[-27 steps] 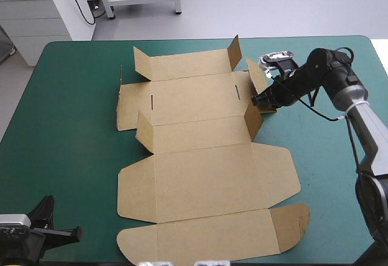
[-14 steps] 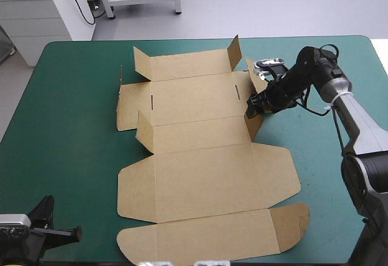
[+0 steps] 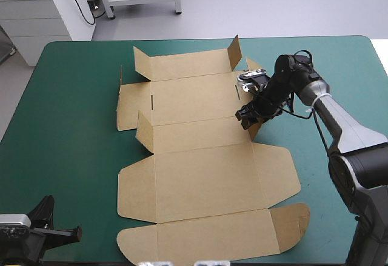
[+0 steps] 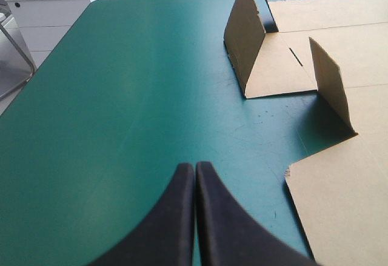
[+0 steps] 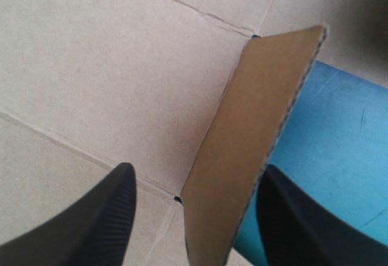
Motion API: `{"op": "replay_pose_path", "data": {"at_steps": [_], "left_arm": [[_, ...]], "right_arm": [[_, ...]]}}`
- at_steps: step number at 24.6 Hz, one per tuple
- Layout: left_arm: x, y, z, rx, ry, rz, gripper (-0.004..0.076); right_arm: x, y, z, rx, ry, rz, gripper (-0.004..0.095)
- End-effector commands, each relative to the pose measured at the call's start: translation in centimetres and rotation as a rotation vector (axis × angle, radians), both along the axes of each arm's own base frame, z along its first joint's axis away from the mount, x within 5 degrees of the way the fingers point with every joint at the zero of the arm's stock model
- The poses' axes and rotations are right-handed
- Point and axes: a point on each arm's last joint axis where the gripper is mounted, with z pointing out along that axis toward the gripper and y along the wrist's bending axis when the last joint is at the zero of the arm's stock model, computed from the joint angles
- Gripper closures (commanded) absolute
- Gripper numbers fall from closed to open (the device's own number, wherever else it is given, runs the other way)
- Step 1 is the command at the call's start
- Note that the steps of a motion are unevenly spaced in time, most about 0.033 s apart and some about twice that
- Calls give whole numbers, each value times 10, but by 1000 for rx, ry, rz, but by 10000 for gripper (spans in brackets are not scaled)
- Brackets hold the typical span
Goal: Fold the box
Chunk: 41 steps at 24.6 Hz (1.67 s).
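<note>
The brown box (image 3: pixel 200 175) lies as a cut sheet across the middle of the table, mostly flat, with small flaps standing up along its far panels. My right gripper (image 3: pixel 250 113) is low over the sheet's right side, at an upright flap (image 3: pixel 254 123). In the right wrist view that flap (image 5: pixel 254 114) stands edge-on between my parted black fingers (image 5: pixel 115 211), the gripper (image 5: pixel 197 168) open astride it over the flat board (image 5: pixel 91 66). My left gripper (image 3: pixel 76 234) rests at the table's near left corner, shut (image 4: pixel 195 166) and holding nothing, with the box's left flaps (image 4: pixel 245 36) ahead of it.
A broad strip of teal-green cover (image 3: pixel 73 126) lies between the box and the table's left edge, a narrower one (image 3: pixel 339 205) on the right. Two rounded flaps (image 3: pixel 290 220) at the box's near right corner lie flat.
My right gripper has moved down and slightly left at the box's right edge, and its fingers have parted around the upright flap. The left arm has not moved.
</note>
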Motion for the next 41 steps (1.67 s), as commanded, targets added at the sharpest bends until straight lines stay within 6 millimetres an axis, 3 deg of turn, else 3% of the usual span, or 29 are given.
{"op": "replay_pose_path", "data": {"at_steps": [1,4,11,16,20,27,33,41], "left_arm": [[-2,-1,13,-7,-104,-9,731],[-2,-1,13,-7,-104,-9,731],[-2,-1,13,-7,-104,-9,731],[-2,-1,13,-7,-104,-9,731],[-2,-1,13,-7,-104,-9,731],[-2,-1,13,-7,-104,-9,731],[-2,-1,13,-7,-104,-9,731],[-2,-1,13,-7,-104,-9,731]], "right_arm": [[-5,1,28,8,-92,-5,566],[-4,0,28,8,-96,-6,920],[-1,2,34,-15,-180,148,929],[5,9,76,-21,-428,456,929],[3,25,95,-10,-577,662,929],[4,59,90,-97,-746,924,929],[7,87,72,-106,-790,1009,929],[13,94,62,-100,-798,1013,922]]}}
